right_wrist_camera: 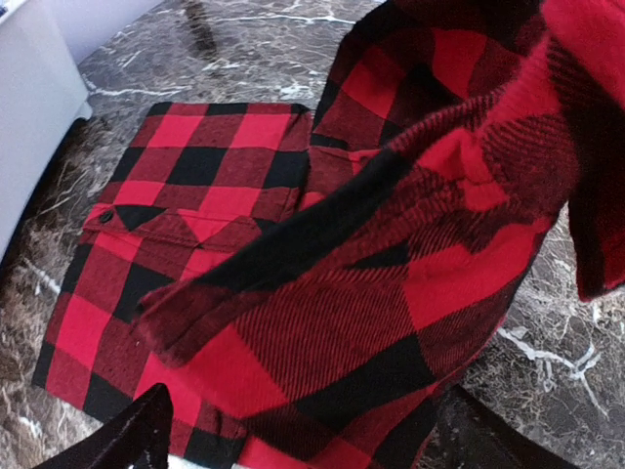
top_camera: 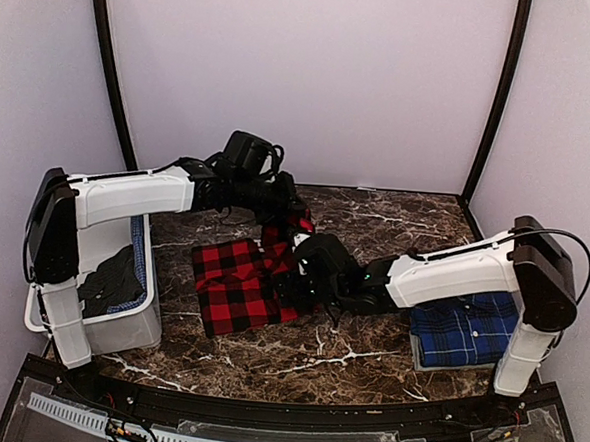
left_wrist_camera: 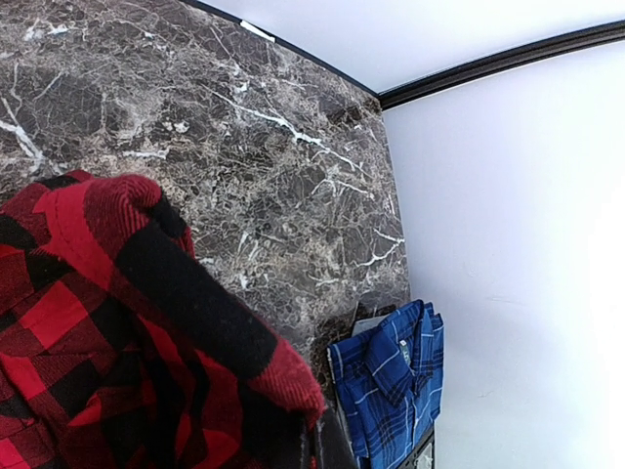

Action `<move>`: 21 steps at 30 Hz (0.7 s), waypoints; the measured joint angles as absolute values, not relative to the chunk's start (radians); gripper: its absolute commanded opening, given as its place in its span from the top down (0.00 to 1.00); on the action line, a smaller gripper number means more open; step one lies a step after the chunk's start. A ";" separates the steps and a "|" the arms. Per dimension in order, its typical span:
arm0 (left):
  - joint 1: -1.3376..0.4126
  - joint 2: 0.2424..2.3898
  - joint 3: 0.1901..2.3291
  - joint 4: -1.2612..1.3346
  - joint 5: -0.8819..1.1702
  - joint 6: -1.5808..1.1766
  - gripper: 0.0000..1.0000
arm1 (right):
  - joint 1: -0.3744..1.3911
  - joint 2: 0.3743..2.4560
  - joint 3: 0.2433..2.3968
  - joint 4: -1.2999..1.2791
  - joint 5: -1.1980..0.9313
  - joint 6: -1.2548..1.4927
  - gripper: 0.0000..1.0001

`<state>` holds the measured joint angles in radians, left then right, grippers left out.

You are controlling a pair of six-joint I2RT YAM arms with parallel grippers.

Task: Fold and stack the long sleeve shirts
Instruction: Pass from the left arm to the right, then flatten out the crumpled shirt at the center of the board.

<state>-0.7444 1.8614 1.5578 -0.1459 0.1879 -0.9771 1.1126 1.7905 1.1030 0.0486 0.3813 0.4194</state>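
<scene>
Your left fingers [top_camera: 288,209] are the hardest part to read. The left wrist view shows none of them, only a bunched fold of the red-and-black shirt [top_camera: 233,289] filling its lower left. From above, that fold rises off the counter [top_camera: 375,221] to the tip of the left arm and hangs there, so they are pinching it, though the tips themselves stay buried in cloth.

Your right fingers [right_wrist_camera: 132,440] show only as two dark tips at the bottom edge of the right wrist view. They are spread wide, with red cloth sagging between them. The lifted fold blocks most of that view's right side.

The rest of the red-and-black shirt lies flat at the counter's middle, a buttoned pocket facing up. From above, the right arm covers its right edge.

The blue plaid shirt [top_camera: 464,330] lies folded at the counter's right end, partly behind the right arm, well apart from the red one. It rests on a light grey bin or tray.

A white bin [top_camera: 128,329] stands at the left end, holding a dark cloth [top_camera: 111,282], half hidden by the left arm.
</scene>
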 measured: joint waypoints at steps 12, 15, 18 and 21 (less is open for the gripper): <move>-0.739 1.889 1.633 -0.206 0.125 -0.908 0.73 | 1.026 1.858 1.151 -0.029 0.459 0.505 1.00; -0.730 1.889 1.637 -0.239 0.087 -0.867 0.59 | 0.947 1.814 1.091 -0.027 0.414 0.519 1.00; -0.710 1.889 1.632 -0.276 0.053 -0.833 0.54 | 0.844 1.786 1.050 -0.023 0.346 0.533 1.00; -0.696 1.889 1.605 -0.289 0.016 -0.802 0.53 | 0.753 1.790 1.047 -0.022 0.264 0.539 1.00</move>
